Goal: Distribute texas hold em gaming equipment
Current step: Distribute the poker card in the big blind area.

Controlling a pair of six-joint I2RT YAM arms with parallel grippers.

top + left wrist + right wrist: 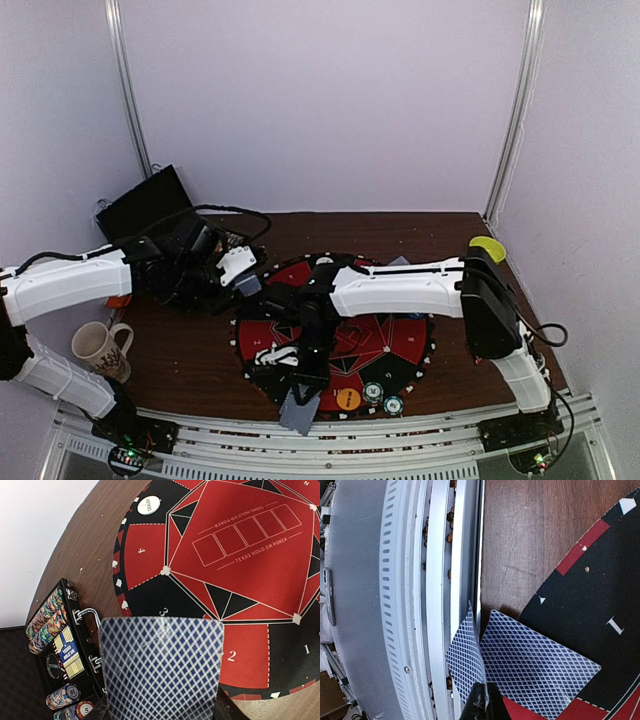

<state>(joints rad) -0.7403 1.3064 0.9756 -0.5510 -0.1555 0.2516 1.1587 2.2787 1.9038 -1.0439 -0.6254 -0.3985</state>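
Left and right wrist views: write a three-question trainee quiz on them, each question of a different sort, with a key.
1. True or false: the right gripper is pinching a poker chip.
2. Which seat number on the mat lies nearest the white DEALER button? A) 1 B) 2 C) 4
3. In the left wrist view, where do the chip stacks sit?
Key: 1 false, it is shut on a blue-backed card. 2 C. 3 in the open black case, off the mat.
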